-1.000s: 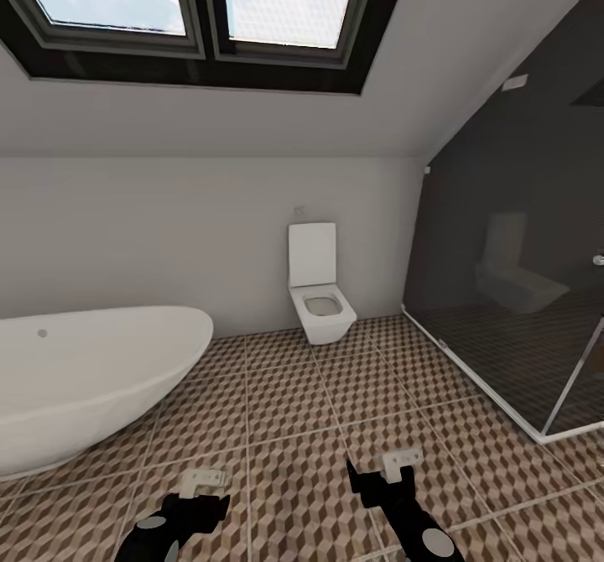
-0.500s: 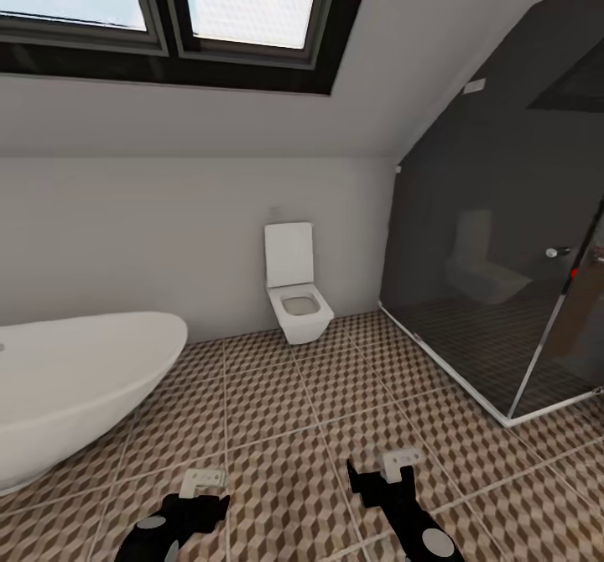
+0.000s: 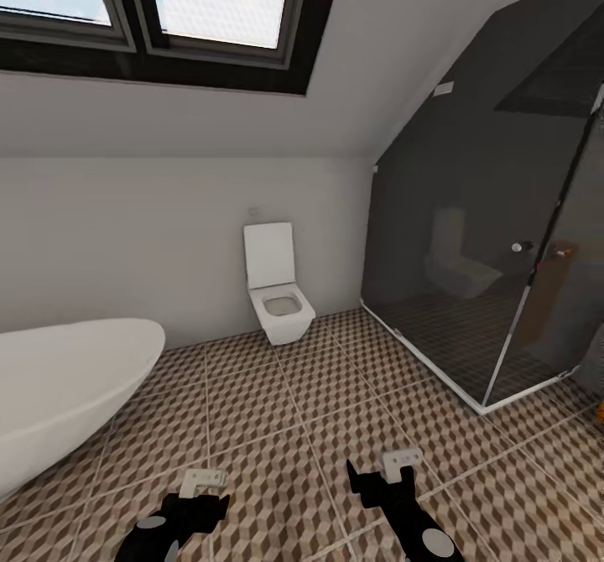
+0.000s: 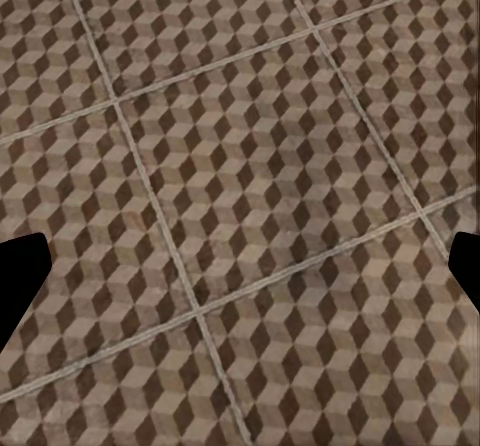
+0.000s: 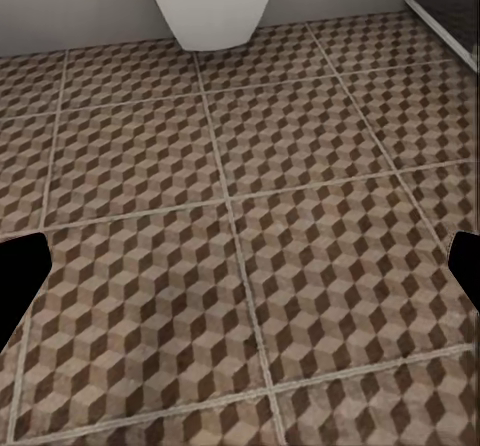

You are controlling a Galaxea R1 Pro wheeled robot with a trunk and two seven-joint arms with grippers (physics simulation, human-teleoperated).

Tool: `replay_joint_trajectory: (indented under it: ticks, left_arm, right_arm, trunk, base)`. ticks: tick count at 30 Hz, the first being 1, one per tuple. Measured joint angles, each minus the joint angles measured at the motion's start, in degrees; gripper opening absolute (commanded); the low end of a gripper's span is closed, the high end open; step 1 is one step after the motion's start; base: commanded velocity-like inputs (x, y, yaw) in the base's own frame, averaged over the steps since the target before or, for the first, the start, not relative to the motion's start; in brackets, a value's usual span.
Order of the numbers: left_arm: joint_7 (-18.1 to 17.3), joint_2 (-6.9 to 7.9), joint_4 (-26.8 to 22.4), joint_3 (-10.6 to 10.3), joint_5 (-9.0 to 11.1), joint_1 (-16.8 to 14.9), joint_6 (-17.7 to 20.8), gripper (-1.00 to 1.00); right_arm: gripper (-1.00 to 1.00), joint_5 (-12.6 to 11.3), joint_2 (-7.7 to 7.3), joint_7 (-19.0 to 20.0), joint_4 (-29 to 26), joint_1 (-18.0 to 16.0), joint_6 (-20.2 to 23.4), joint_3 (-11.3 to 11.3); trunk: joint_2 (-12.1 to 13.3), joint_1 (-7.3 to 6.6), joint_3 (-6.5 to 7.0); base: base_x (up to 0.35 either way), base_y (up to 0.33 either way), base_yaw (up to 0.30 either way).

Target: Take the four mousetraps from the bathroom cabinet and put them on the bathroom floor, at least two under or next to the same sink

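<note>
The bathroom floor [image 3: 310,394] of brown, beige and cream cube-pattern tiles spreads out ahead of me. The mousetraps, the cabinet and the sink are out of view. My left gripper [image 3: 204,499] hangs low over the tiles at the head view's near edge. It is open, and between its fingers there is bare floor [image 4: 240,216]. My right gripper [image 3: 383,482] is held level with it to the right, also open over bare floor [image 5: 250,266]. The left gripper [image 4: 240,276] and the right gripper [image 5: 240,271] each show black fingertips far apart.
A square white toilet [image 3: 277,294] stands against the far wall. Its bowl [image 5: 212,1] lies ahead of the right gripper. A big oval white bathtub [image 3: 59,386] fills the left. A dark glass shower enclosure [image 3: 486,277] takes up the right, and a roof window [image 3: 168,8] is overhead.
The camera has turned to the right: toilet and bathtub sit further left in the picture and more of the shower enclosure shows. Both grippers keep their pose and stay open.
</note>
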Motion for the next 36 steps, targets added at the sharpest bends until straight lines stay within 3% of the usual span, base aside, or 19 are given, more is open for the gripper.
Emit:
replay_joint_trajectory:
  ticks: [36]
  left_arm:
    - [-0.08, 0.00, 0.02, -0.03, 0.00, 0.00, -0.01, 1.00]
  right_arm:
    - [1.00, 0.04, 0.00, 0.04, 0.01, 0.00, 0.00, 0.02]
  trunk:
    - [0.00, 0.00, 0.00]
  base:
    - [0.000, 0.000, -0.135]
